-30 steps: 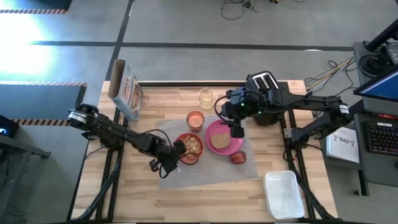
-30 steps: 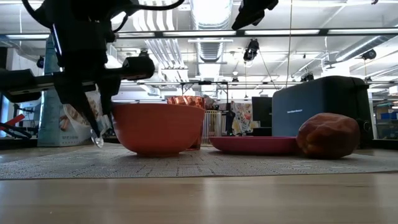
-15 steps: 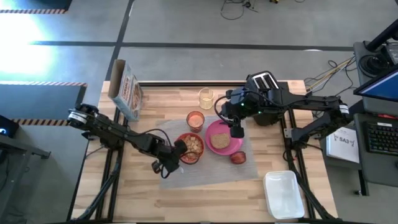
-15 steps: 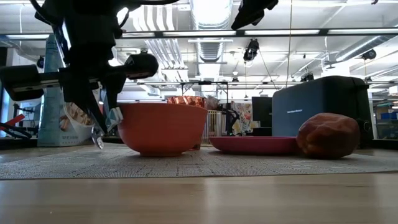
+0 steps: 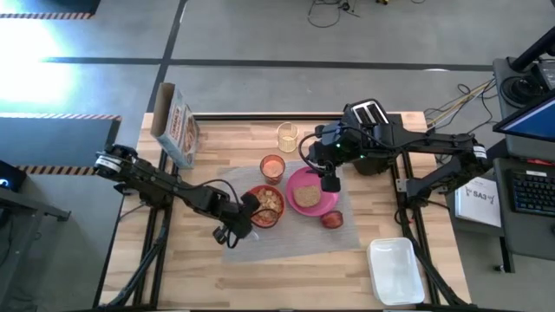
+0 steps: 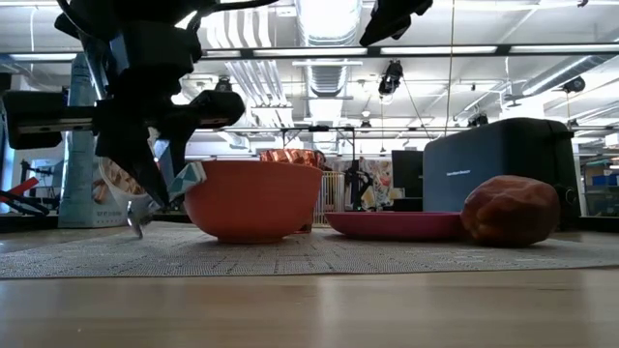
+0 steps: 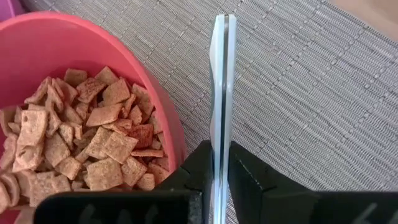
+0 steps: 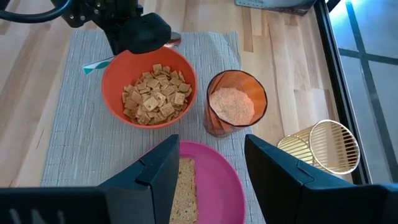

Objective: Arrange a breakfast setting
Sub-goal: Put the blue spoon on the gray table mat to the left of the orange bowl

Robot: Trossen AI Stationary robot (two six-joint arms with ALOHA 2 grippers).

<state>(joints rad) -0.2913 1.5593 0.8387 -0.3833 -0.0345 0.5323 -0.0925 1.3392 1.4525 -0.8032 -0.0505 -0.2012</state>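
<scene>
A grey woven placemat (image 5: 290, 232) lies mid-table. On it stand a red-orange bowl (image 5: 264, 206) of cereal, a pink plate (image 5: 323, 204) with a brown toast slice (image 5: 305, 196), an orange cup (image 5: 272, 166) and a dark-red item (image 5: 331, 218). My left gripper (image 5: 234, 227) is at the bowl's near-left side, shut on a spoon (image 7: 221, 81) with a teal handle end (image 6: 189, 178). My right gripper (image 8: 208, 180) hangs open and empty above the plate's far edge (image 8: 211, 152). My left gripper pinches the spoon's shaft (image 7: 219, 140) between its two fingers, about mid-length and edge-on. The fingers (image 6: 145, 164) point down from above. The spoon is tilted, its teal end up beside the bowl and its metal end (image 6: 135, 213) low over the placemat; I cannot tell whether it touches.
A cereal box (image 5: 178, 132) stands at the far left. A black toaster (image 5: 368, 113) is at the far edge and a yellow glass (image 5: 287, 136) just off the placemat. A white container (image 5: 395, 270) sits at the near right. Bare wood (image 5: 186, 269) lies near left.
My left gripper has turned a little with the spoon beside the bowl. The spoon's metal end has swung toward the table's left, and its teal end now shows beside the bowl in the low view. It stays shut on the spoon.
</scene>
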